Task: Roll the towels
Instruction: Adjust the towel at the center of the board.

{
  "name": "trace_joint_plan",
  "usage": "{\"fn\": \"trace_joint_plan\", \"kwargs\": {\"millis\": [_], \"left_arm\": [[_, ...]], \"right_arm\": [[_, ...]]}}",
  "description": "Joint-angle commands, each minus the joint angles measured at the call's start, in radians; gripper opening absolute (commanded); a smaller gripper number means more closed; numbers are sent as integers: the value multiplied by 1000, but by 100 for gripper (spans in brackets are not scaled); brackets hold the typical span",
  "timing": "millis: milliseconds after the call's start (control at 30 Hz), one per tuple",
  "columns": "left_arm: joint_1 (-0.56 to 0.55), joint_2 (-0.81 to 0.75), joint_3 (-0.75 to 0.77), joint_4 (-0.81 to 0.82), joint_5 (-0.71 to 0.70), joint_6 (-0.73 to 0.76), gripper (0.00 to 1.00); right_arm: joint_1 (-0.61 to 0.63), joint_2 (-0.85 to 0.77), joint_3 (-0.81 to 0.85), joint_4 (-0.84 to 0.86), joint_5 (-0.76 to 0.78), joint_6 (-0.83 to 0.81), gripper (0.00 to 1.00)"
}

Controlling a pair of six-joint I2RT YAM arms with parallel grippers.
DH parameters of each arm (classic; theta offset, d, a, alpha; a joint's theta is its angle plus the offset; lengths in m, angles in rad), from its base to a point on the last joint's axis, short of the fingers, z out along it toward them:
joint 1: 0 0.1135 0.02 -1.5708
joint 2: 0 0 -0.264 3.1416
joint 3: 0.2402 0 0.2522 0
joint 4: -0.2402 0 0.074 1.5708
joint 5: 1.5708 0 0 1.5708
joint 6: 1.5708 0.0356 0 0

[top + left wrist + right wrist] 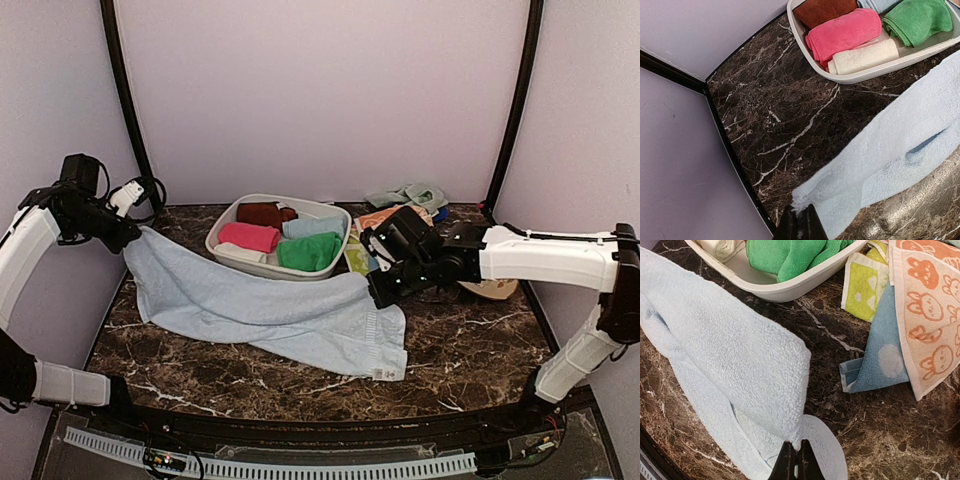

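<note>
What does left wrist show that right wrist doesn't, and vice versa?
Left wrist only: the brown towel and pink towel rolled in the basin, plus the wall. Right wrist only: printed towels loose on the table: yellow-green towel, blue dotted towel, peach rabbit towel. Both: the pale blue towel pinched in that arm's shut gripper (left gripper, right gripper), the green towel, the cream towel, the basin and the marble table.

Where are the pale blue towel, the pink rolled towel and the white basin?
pale blue towel (270, 305): top view, middle of the spread cloth.
pink rolled towel (845, 32): left wrist view, middle of the roll.
white basin (865, 75): left wrist view, its near outer wall.
</note>
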Motion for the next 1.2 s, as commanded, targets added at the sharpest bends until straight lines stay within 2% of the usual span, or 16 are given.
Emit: {"fn": "trace_joint_plan", "kwargs": {"millis": [0,300,400,500,633,733,800,1000,1167], "left_arm": [[4,-25,35,-8,-3,-10,0],[4,-18,84,-5,1,-24,0],[5,-19,99,1,0,-27,0],[4,-18,99,4,-5,-18,0],[4,-8,95,2,-2,-15,0],[4,-5,97,-1,1,-14,0],[3,-2,96,-7,6,-14,0],[4,-1,85,-7,6,-6,0],[4,5,79,-7,9,-9,0]], "right_arm": [[3,-62,32,-34,65,-3,0],[4,-142,5,-45,32,1,0],[18,-155,-78,-47,15,49,0],[94,-132,-171,-10,-21,119,1],[188,-83,-223,31,-112,152,27],[161,-103,-195,12,-103,120,53],[96,-120,-178,19,-149,92,61],[-99,-88,-141,18,-245,-2,68],[-167,23,-69,24,-285,-79,67]]}}
